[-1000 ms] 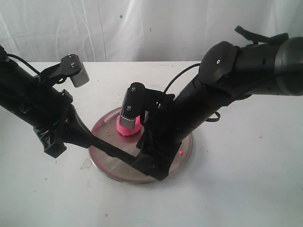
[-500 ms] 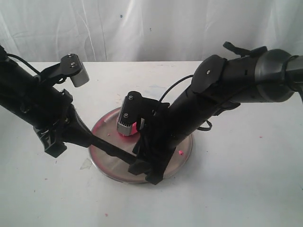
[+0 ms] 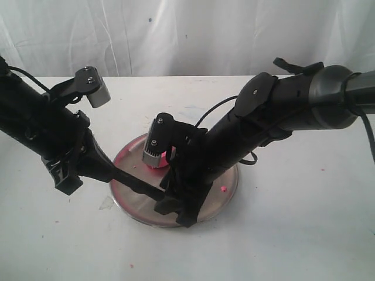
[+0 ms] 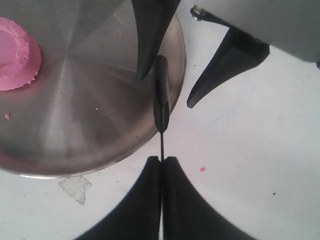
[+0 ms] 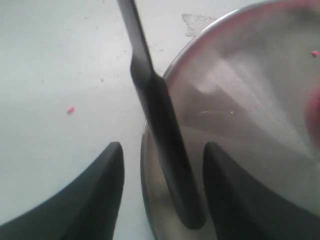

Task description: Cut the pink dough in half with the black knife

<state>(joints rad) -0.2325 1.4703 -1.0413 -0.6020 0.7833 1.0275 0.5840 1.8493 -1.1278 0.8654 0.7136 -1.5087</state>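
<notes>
The pink dough [image 4: 15, 52] is a round puck on the metal plate [image 4: 90, 105]. In the exterior view only a sliver of dough [image 3: 159, 164] shows behind the right wrist camera. My left gripper [image 4: 161, 159] is shut on the thin blade of the black knife [image 4: 161, 90], and the handle reaches over the plate's rim. In the exterior view the knife [image 3: 137, 186] runs from the left gripper [image 3: 112, 172] to the right gripper [image 3: 173, 206]. My right gripper [image 5: 163, 145] is open, one finger on each side of the knife handle [image 5: 165, 130], not touching it.
The plate [image 3: 227, 190] lies on a white table with a white curtain behind. Pink crumbs are scattered about, one on the plate [image 3: 223, 189] and one on the table [image 4: 202, 169]. A torn scrap [image 4: 75, 186] lies beside the plate's rim.
The right arm has dropped and shifted toward the front left, bringing its open fingers around the knife handle; its wrist camera now covers most of the dough. The left arm has not moved.
</notes>
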